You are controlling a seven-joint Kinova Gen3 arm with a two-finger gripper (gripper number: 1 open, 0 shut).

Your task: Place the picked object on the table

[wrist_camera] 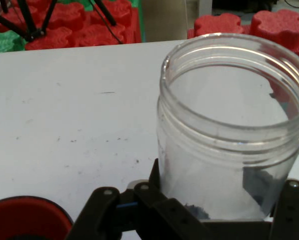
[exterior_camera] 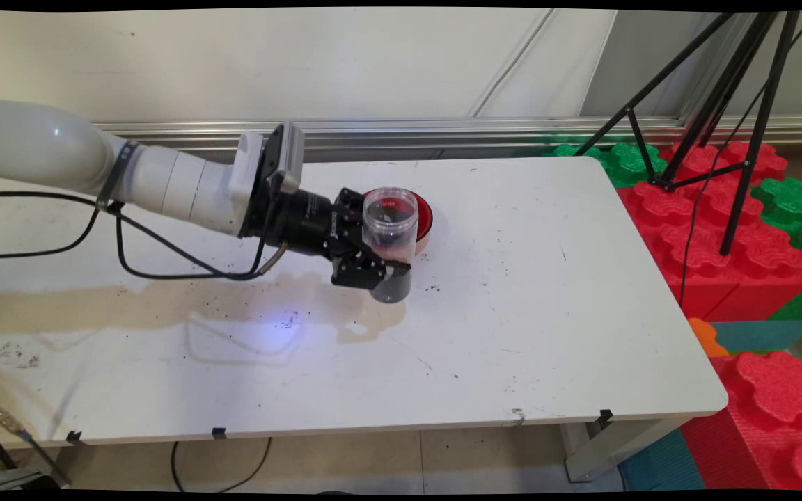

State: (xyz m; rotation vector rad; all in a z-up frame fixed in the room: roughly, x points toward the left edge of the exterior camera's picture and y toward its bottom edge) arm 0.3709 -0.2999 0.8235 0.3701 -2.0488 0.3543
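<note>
claw (exterior_camera: 381,259): black two-finger claw, reaching in from the left, its fingers clamped on the sides of a clear plastic jar (exterior_camera: 390,240); in the hand view the fingers grip the jar's lower wall from both sides.
jar: open-topped, no lid on it, threaded rim; held upright, mouth facing up. a little dark stuff lies at its bottom. whether its base touches the bench cannot be told.
red bowl (exterior_camera: 423,212): round, with a dark rim, standing on the bench just behind the jar and partly hidden by it; in the hand view its rim shows at the lower left corner.
bench (exterior_camera: 547,292): white, with dark specks scattered near the jar and the arm's brownish shadow on the left part.
surroundings: red and green foam blocks (exterior_camera: 721,243) to the right of the bench, a black tripod (exterior_camera: 742,139) standing on them.
</note>
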